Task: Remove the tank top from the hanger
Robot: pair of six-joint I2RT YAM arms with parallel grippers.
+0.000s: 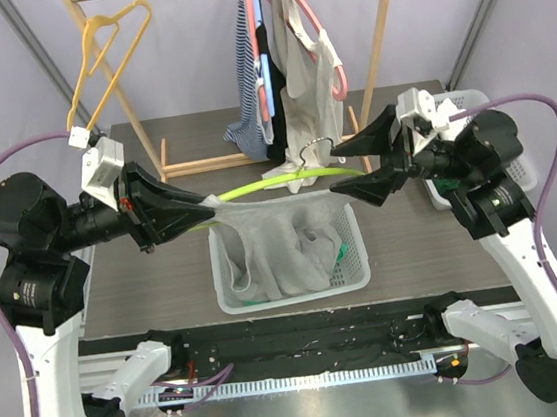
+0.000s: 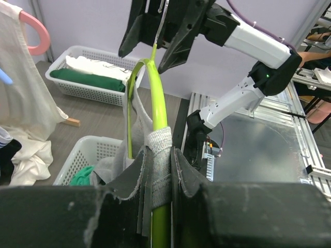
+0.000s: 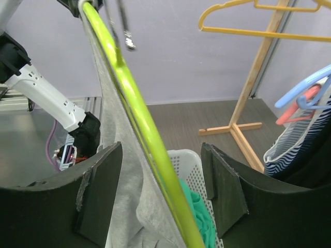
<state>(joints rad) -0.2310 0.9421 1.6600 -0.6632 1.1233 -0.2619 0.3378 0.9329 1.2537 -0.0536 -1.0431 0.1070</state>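
Pinching the green hanger and the strap of the gray tank top, the left gripper squeezes tight. The tank top droops into the white basket at the desk's front edge. The right gripper stands wide around the hanger.

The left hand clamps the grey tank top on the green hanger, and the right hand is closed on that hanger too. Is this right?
No. In the right wrist view the right hand is open, fingers apart beside the green hanger. The left hand does clamp the tank top.
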